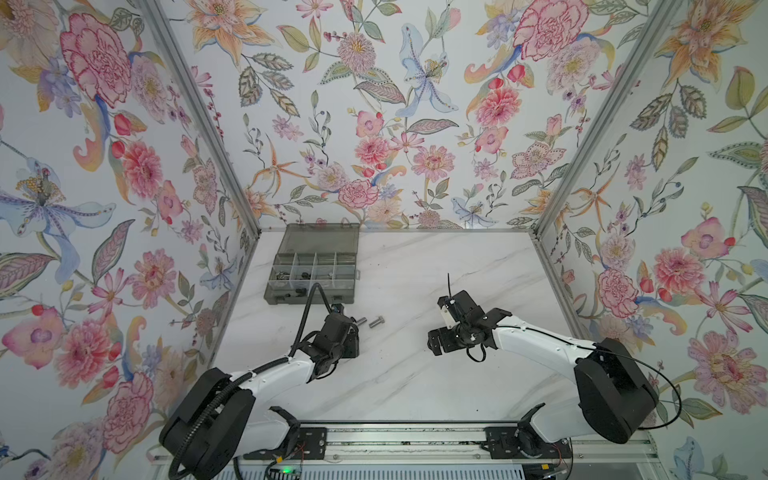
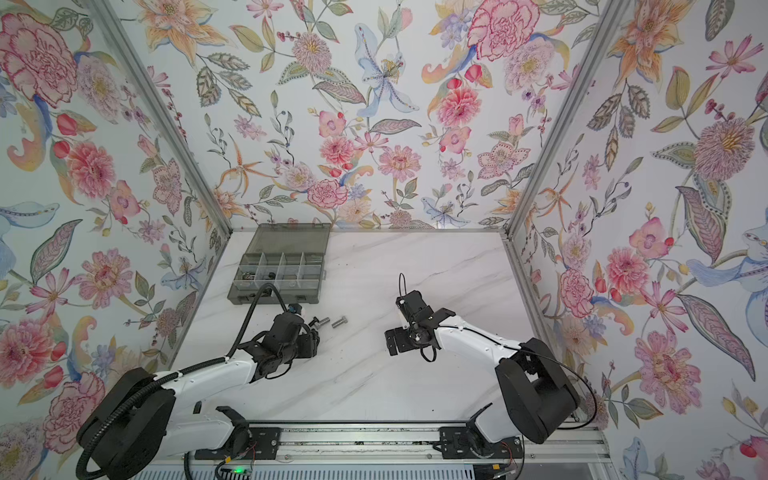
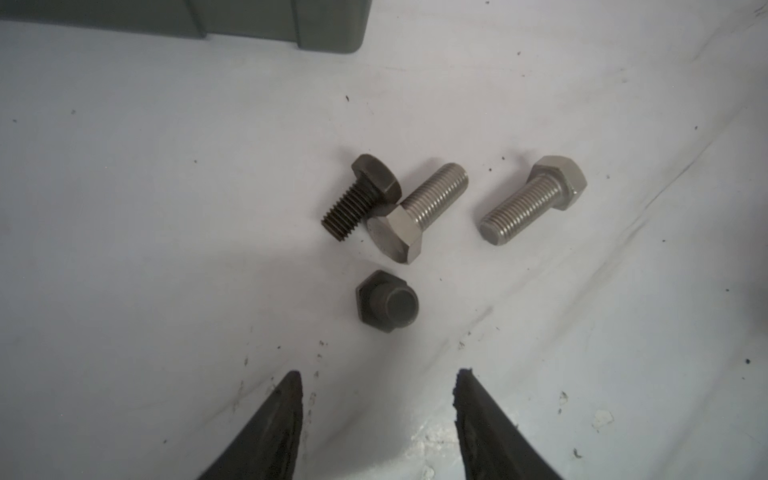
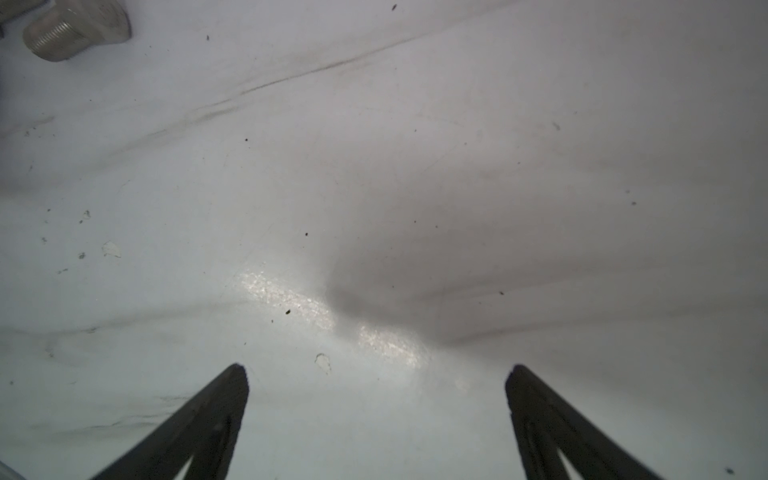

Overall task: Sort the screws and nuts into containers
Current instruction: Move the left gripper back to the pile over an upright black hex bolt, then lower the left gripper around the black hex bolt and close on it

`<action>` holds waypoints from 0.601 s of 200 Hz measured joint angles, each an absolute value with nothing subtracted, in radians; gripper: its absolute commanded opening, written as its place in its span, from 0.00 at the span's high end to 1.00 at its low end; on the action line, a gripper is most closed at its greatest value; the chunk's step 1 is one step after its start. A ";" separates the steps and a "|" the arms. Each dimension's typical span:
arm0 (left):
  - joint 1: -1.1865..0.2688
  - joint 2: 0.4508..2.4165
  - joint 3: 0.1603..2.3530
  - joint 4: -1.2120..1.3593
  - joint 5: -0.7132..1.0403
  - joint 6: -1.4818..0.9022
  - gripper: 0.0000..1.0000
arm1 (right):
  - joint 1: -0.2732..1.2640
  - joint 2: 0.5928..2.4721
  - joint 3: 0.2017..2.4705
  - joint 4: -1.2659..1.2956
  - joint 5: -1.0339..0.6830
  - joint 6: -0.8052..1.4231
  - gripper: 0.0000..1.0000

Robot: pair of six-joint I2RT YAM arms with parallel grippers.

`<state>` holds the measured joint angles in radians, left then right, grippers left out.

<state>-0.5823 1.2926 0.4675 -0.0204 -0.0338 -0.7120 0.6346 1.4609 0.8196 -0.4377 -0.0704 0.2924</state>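
Smoky grey plastic, half clear, makes the organiser box (image 1: 282, 298). It lies at the far left of the white marble-look table (image 1: 415, 374), with its lid (image 1: 320, 237) folded back flat toward the wall. Thin walls divide it into small rectangular containers (image 1: 324, 259). In some of them I see little dark and shiny pieces, too small for me to name.

Four screws lie on the table just before the front right corner of the box. My left wrist view shows them well. The short black screw (image 3: 360, 197) lies on its side, matt, with a coarse dark thread and a hex head. This head touches the first silver screw (image 3: 415, 212), which has a fine bright thread and turns its flat hex head toward the camera. The second silver screw (image 3: 534, 199) lies a little apart from it and points the opposite way. The standing black screw (image 3: 386, 301) rests on its hex head with the blunt round end up.

The left gripper (image 3: 377, 380) hangs near the standing screw, with its dark, ragged-edged jaws spread and nothing between them. The right gripper (image 4: 378, 370) is over bare table, well apart from the screws, jaws spread wide and holding nothing.
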 measured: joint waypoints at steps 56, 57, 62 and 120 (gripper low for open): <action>-0.625 1.382 0.573 -0.055 -0.115 -0.715 0.40 | 0.635 1.461 0.820 -0.438 -0.070 0.292 0.01; -0.627 1.383 0.575 -0.055 -0.115 -0.716 0.40 | 0.635 1.461 0.820 -0.437 -0.070 0.292 0.01; -0.631 1.392 0.582 -0.059 -0.121 -0.715 0.41 | 0.635 1.461 0.820 -0.438 -0.070 0.292 0.01; -0.677 1.489 0.649 -0.124 -0.192 -0.716 0.41 | 0.635 1.461 0.820 -0.438 -0.070 0.292 0.01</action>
